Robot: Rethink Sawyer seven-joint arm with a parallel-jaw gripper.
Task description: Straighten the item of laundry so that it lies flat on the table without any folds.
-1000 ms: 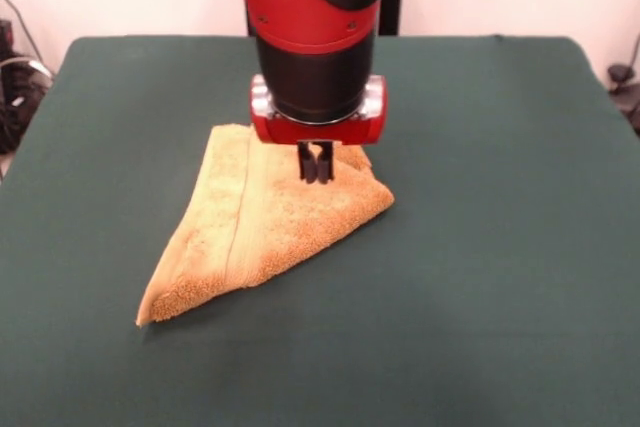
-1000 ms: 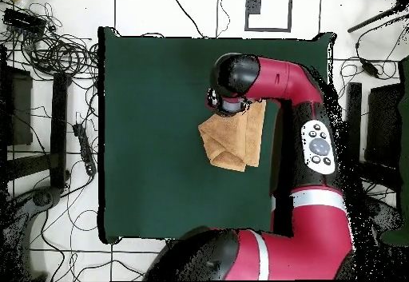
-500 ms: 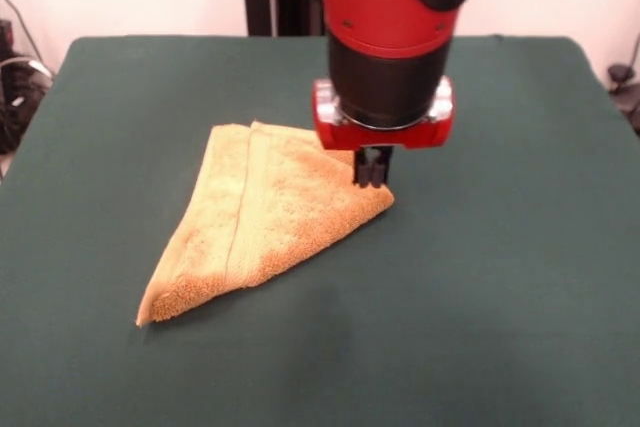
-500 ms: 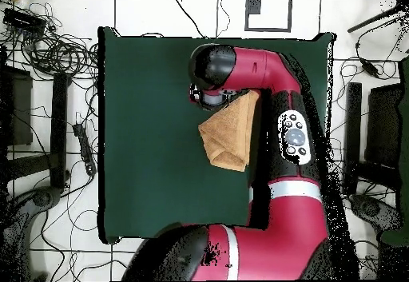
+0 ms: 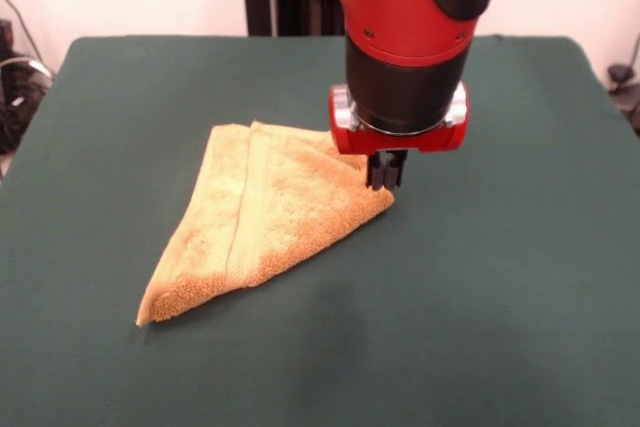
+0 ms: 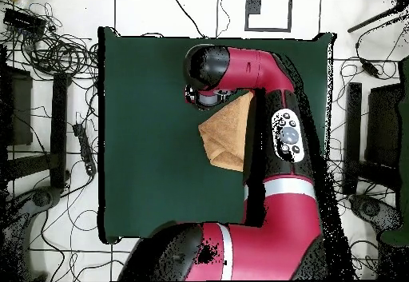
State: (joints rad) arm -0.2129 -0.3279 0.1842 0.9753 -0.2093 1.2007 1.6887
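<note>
I have the hand (image 5: 387, 179) low over the right-hand corner of the towel (image 5: 265, 217) in the front view, its black tips drawn narrow, close together, with no cloth visibly between them. The towel lies near the middle of the table (image 5: 520, 277), folded over on itself into a rough triangle, one woven band running along its length. From above, that corner is clear of the arm (image 6: 240, 63), and the tips do not touch the cloth. I judge this the step of lining up on a corner before any pull; the fold is not yet undone. Next I would need to part the tips, catch only the upper layer at that corner, and draw it away across the table.
</note>
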